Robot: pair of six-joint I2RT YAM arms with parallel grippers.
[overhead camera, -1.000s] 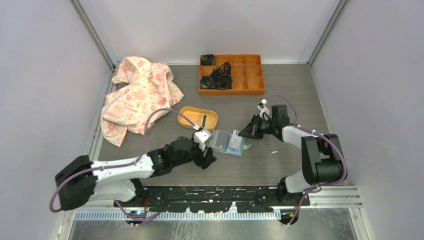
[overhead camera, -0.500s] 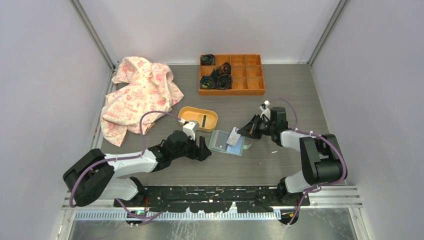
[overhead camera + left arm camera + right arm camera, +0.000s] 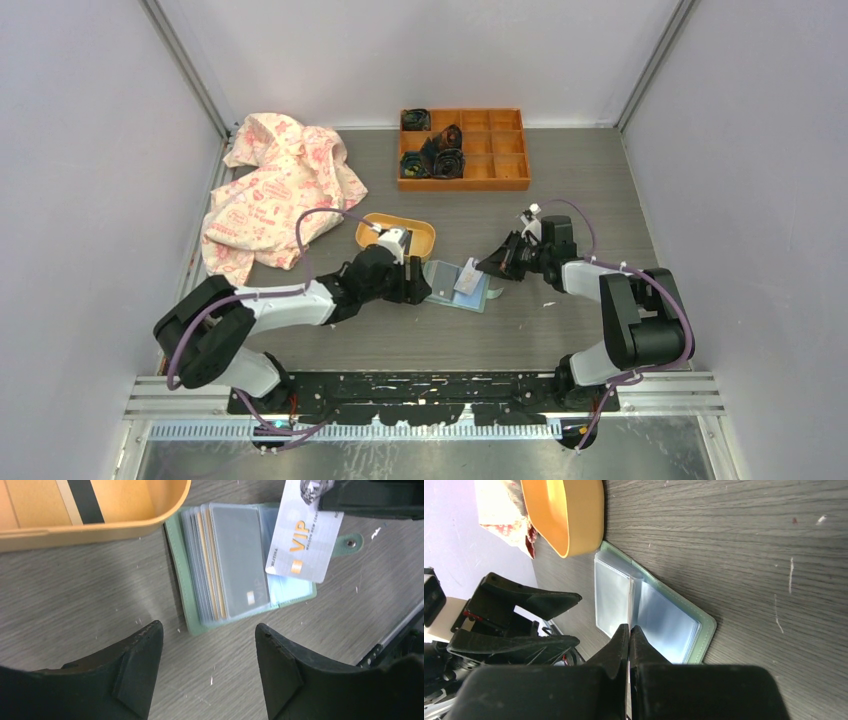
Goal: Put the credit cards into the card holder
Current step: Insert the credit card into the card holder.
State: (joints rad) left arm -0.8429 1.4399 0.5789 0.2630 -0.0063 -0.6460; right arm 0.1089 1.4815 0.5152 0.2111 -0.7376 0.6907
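Card holder (image 3: 452,287) lies open and flat on the table (image 3: 560,180) at the centre of the top view, its upper left corner just beside the dish (image 3: 425,232). Its clear sleeves (image 3: 235,565) face up, several with cards inside. The right gripper (image 3: 483,267) pinches a white VIP card (image 3: 467,277) tightly, tilted over the holder's right half. The left gripper (image 3: 417,291) hovers at the holder's lower left edge, fingers wide and empty. A striped card (image 3: 408,241) lies in the dish.
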